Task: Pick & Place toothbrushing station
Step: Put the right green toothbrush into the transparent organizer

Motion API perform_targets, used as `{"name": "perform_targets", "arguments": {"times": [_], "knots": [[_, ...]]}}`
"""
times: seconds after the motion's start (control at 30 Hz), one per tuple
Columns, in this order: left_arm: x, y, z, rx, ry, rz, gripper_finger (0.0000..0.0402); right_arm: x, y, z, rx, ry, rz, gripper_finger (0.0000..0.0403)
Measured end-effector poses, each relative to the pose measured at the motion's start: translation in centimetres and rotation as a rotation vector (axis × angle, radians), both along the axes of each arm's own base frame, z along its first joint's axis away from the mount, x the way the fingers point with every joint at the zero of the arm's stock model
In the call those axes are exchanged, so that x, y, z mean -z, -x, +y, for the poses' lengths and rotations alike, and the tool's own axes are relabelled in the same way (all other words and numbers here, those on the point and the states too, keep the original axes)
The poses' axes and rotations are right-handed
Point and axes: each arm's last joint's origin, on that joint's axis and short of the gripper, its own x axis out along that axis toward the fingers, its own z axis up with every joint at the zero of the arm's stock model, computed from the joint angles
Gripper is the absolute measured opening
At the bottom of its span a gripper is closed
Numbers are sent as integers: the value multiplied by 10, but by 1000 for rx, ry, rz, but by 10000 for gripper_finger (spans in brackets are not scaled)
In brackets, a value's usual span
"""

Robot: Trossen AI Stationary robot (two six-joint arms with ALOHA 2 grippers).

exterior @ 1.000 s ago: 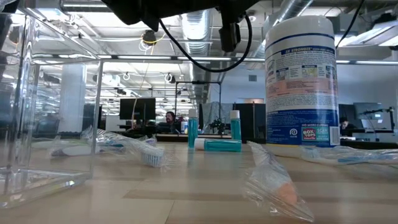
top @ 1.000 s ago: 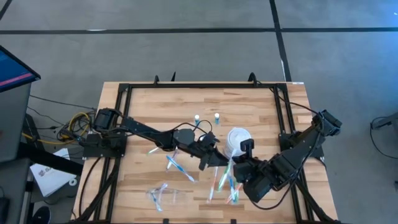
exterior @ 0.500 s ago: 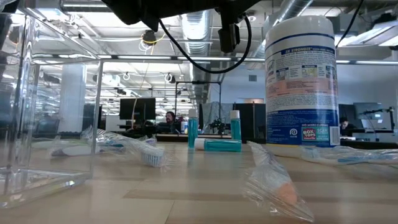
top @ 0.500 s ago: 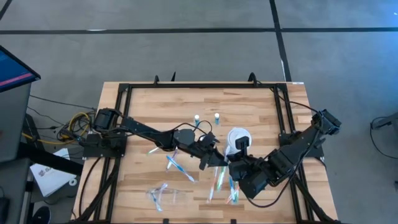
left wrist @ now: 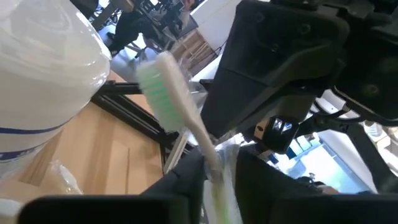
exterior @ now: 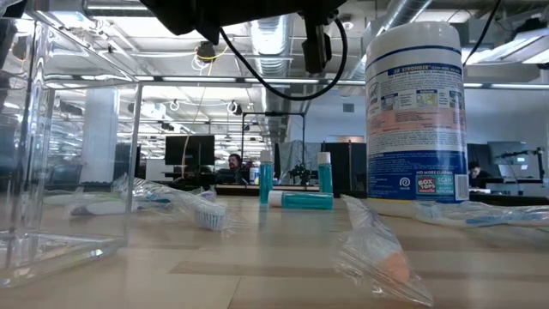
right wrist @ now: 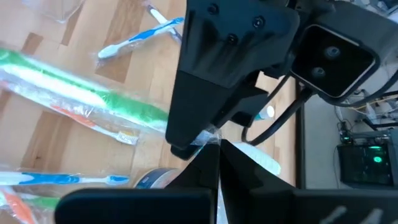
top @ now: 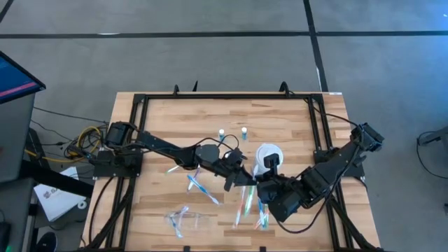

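Left gripper (top: 241, 180): clamped on a slim green-bristled toothbrush (left wrist: 180, 118) in crinkly clear wrap, above mid-bench.
Right gripper (top: 268, 187): just beside it; fingers closed.
Bench (top: 168, 119): pale wood planks.
Loose toothbrushes (top: 199, 186): wrapped, scattered on the bench.
Bottles (exterior: 265, 182): small, blue, white-capped; two upright, one lying.
Wipes canister (exterior: 415, 112): tall cylinder, upright.

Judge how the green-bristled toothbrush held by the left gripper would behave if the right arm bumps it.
The toothbrush looks slim and stiff, so it would probably pivot rather than bend. The left gripper holds it near the neck, head tilted well beyond the fingers, so a nudge may lever it loose. Its clear wrapper looks slick; slipping seems likely.
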Motion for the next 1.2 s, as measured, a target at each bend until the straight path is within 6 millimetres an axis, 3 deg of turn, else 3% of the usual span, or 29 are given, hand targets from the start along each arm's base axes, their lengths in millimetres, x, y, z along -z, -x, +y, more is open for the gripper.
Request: {"name": "perform_targets", "arguments": {"times": [0.17,0.3,0.67,0.83,1.07,1.2], "knots": [[1,0,1,4,-24,-4,12,0,1,0,-9,3,11,1],[2,0,2,2,-36,11,17,0,1,1,-27,19,20,20],[4,0,1,7,-46,30,11,0,2,4,-47,21,11,133],[5,0,2,14,-59,29,11,-8,3,9,-41,-19,-28,166],[5,0,1,48,-90,14,11,-27,14,25,-83,-57,-98,171],[3,4,-2,73,-121,3,11,-28,19,31,-71,-59,-128,159]]}}
